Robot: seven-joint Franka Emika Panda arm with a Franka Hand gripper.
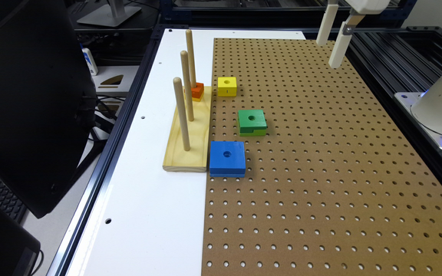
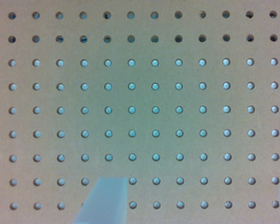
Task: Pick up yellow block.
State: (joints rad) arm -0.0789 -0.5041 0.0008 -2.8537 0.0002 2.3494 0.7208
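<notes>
Pegboard (image 1: 320, 172) nearest the exterior camera, blocks mid-scene, gripper raised at the far end.

Brown perforated board covers the exterior view's right portion of the white table (image 1: 148, 214). Blue block (image 1: 227, 158) lies flat on the board, touching the near end of the pale wooden base (image 1: 190, 138), which carries three upright pegs. Green block (image 1: 251, 122) sits just beyond the blue one, apart from it. Yellow block (image 1: 227, 86) rests further back on the board's edge, just beside the base's far end, with its hole facing up. Orange block (image 1: 197, 91) sits on the rearmost peg. Gripper (image 1: 332, 42) hangs above the board's far corner, well apart from the yellow block. In the wrist view the gripper (image 2: 196, 200) has its fingers (image 2: 105, 200) spread wide, holding nothing, over bare pegboard (image 2: 144, 98).
</notes>
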